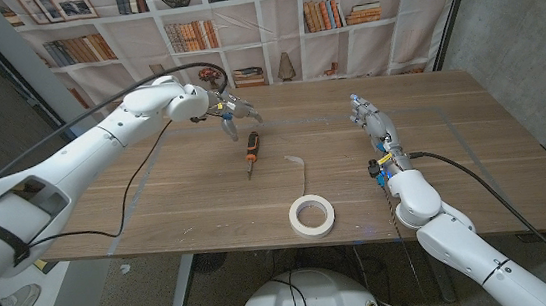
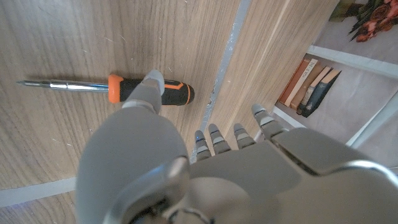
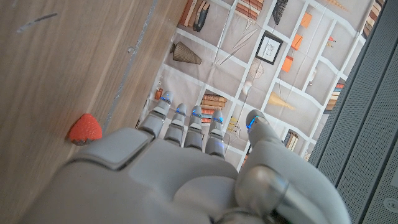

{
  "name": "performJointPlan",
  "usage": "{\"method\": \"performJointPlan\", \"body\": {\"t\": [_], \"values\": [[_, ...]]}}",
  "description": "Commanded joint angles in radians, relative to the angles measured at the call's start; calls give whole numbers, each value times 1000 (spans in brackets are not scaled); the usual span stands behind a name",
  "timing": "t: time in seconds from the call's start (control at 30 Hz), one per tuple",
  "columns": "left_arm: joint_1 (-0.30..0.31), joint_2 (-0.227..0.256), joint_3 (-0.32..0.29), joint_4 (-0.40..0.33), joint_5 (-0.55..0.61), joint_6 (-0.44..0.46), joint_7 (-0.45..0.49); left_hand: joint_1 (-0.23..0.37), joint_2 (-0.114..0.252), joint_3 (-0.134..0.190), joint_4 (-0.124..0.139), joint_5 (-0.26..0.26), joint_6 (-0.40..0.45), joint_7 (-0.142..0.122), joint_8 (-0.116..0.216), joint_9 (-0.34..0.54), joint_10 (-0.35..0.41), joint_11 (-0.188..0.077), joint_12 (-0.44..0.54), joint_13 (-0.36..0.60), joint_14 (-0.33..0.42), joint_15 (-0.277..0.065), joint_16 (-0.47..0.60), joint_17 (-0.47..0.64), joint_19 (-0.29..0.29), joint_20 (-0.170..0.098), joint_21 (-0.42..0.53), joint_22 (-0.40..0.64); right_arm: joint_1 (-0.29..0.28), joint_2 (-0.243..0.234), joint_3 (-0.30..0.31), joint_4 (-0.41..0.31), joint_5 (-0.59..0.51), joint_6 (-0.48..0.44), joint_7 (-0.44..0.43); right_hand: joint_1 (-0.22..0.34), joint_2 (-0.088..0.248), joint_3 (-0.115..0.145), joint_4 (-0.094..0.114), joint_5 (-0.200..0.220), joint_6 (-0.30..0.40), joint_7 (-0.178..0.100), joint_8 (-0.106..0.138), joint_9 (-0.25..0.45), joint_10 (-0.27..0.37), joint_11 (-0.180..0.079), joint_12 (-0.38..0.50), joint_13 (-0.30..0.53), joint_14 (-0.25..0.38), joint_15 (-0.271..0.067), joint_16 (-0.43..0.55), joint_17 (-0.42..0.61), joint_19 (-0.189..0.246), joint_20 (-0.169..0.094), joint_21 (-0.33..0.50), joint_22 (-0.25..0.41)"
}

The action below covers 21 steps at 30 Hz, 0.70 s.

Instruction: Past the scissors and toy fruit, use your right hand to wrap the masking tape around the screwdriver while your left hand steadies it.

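Observation:
The screwdriver (image 1: 251,151), with an orange and black handle, lies on the wooden table (image 1: 473,144) left of the middle, its shaft pointing toward me. My left hand (image 1: 228,111) hovers just behind and left of the handle with its fingers apart and nothing held. In the left wrist view its thumb (image 2: 151,85) crosses in front of the screwdriver (image 2: 118,89); I cannot tell whether it touches. The masking tape (image 1: 312,214), a white roll, lies flat near the front edge. My right hand (image 1: 371,121) stands at the right with fingers straight, holding nothing.
A red toy strawberry (image 3: 84,129) sits on the table beside my right hand (image 3: 186,168). A thin pale strip (image 1: 301,170) curves between the screwdriver and the tape roll. A bookshelf backdrop (image 1: 270,13) stands behind the table's far edge.

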Motion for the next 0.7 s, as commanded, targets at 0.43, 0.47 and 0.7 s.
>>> {"method": "performJointPlan", "body": {"t": [0.43,0.47,0.7], "values": [[-63,-55,84,172,24,-147,111,47,1,-41,8,9,48,-14,44,1,25,4,7,5,42,-41,0,6,44,19,9,6,19,31,-11,27,-24,-2,-13,-12,-1,-6,4,-1,12,1,4,3,8,5,4,5,10,2,7,6,1,4,-2,6],[-58,-50,84,168,30,-148,127,48,1,-42,8,9,48,-12,44,1,24,6,6,5,42,-39,0,6,45,21,9,6,20,30,-12,30,-24,2,-10,-12,-1,-6,5,-1,12,0,4,3,8,5,4,5,10,2,7,6,1,4,-2,6],[-36,-46,82,173,22,-148,152,63,12,-47,9,11,62,-12,56,2,28,12,6,6,53,-37,0,6,59,24,12,6,13,28,-8,25,-12,-6,-7,-15,-1,-8,6,-1,13,-1,3,3,12,8,4,5,11,3,8,7,1,4,-2,6]]}}
